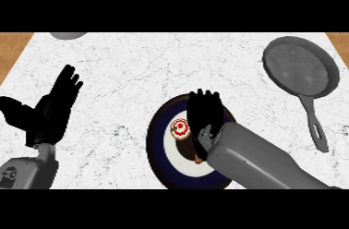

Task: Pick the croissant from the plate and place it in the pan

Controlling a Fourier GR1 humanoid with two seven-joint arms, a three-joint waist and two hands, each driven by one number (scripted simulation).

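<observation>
While our right hand (204,113) hangs over the plate (158,145), palm down, its fingers point away from us and look bent downward, and we cannot tell whether they grip anything. Beside it on the plate lies a small round pastry with a red and white top (180,128). A brown bit at the wrist (197,159) may be the croissant; it is mostly hidden. The pan (301,66) sits well apart at the far right, handle toward us. Our left hand (54,108) rests open at the left, fingers straight.
</observation>
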